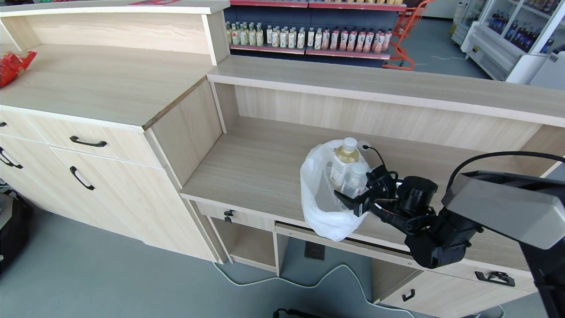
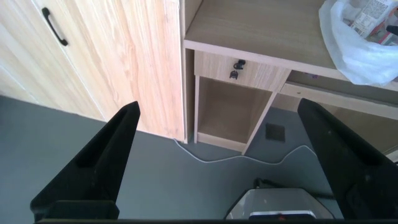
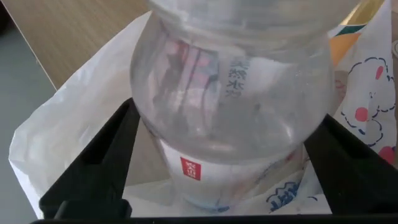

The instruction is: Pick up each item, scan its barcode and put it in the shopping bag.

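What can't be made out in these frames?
Head view: lower parts of tea bottle and clear bottle, hidden by shopping bag wall.
Right wrist view: clear bottle's top, cut off by the edge; right end effector is releasing it.
Head view: red packet, cut by the edge.
Left wrist view: bag contents, cut by the edge.

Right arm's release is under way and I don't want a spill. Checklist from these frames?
1. Right jaws opening around the clear bottle: ok, one jaw on each side of it.
2. Bottle over the shopping bag: ok, white plastic shows around and below it.
3. Room inside the bag: cannot tell. The tea bottle stands close beside the clear one.
4. Bag seated on the desk shelf: not ok, its bottom bulges over the front edge.
5. Left jaws out of the way: ok, they are open, empty, over the floor and apart from the bag.
6. Barcode scanned: cannot tell.
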### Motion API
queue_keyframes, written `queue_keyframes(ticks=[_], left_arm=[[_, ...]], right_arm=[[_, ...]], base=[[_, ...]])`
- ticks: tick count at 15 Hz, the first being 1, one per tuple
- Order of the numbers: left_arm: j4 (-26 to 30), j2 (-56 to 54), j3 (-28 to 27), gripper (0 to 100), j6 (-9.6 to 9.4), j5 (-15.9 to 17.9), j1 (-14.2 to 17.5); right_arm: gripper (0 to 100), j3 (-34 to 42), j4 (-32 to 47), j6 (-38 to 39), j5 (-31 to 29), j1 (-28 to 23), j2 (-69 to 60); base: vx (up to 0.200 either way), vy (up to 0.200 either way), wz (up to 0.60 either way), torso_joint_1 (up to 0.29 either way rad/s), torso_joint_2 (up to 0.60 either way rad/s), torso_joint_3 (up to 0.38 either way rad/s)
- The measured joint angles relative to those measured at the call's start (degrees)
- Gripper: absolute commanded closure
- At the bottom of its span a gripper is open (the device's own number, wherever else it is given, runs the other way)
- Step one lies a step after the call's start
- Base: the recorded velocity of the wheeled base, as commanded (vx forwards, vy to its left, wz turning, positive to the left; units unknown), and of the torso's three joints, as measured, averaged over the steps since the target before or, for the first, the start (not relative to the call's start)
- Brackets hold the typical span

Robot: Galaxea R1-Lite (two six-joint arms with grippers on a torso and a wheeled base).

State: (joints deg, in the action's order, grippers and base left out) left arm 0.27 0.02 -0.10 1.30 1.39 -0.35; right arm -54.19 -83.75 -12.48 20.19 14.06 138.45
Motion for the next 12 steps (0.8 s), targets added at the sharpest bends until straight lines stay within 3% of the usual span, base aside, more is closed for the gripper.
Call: queue_keyframes(ticks=[6, 12], left_arm=[[0.00, -0.02, 0.00, 0, 0.00, -0.02, 0.00], [0.00, 0.00, 0.00, 0, 0.00, 0.00, 0.00]], right_arm=[[0, 3.11, 4.40, 1.97, 0.01, -0.20, -5.81], [0, 21.69, 12.12, 0.94, -0.38, -4.69, -28.86]], base=[[0.000, 0.000, 0.00, 0.000, 0.00, 0.000], [0.000, 0.000, 0.00, 0.000, 0.00, 0.000]])
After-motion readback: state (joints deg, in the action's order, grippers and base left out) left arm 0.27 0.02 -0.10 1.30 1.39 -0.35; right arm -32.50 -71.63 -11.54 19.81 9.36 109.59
